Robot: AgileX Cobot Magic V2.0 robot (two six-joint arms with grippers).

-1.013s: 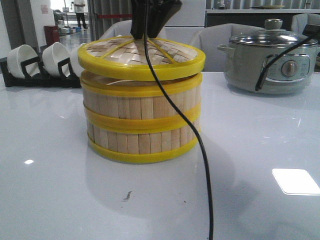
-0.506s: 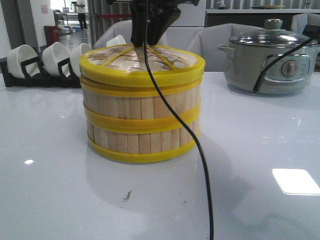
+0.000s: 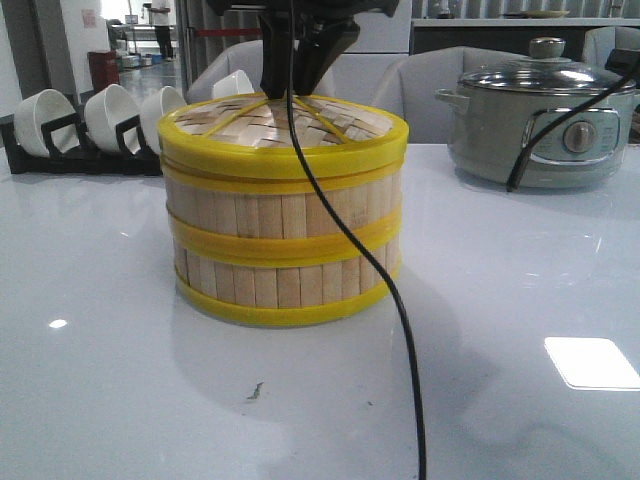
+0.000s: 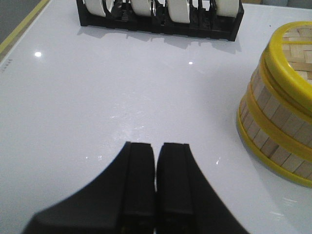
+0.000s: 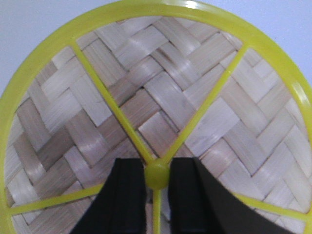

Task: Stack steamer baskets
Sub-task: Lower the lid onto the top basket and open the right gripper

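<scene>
Now two steamer baskets sit stacked near the middle of the white table (image 3: 120, 380), the upper basket (image 3: 283, 208) squarely on the lower basket (image 3: 283, 281). One woven bamboo lid (image 3: 285, 132) with a yellow rim covers the upper basket; what the baskets hold cannot be seen. A second ago this lid hung tilted above the rim with a gap at one side; now it lies level and seated. The right gripper (image 5: 157, 175) comes down from above, its two black fingers clamped on the lid's small yellow knob (image 5: 157, 176) at the centre where the yellow spokes meet. A black cable (image 3: 345, 235) trails down in front of the stack. The left gripper (image 4: 158, 165) hovers over bare table beside the stack, fingers pressed together on nothing. Behind, a black rack (image 3: 70, 155) holds at least four white bowls (image 3: 45, 118), and one electric cooker (image 3: 535, 125) with a glass lid stands to the right.
</scene>
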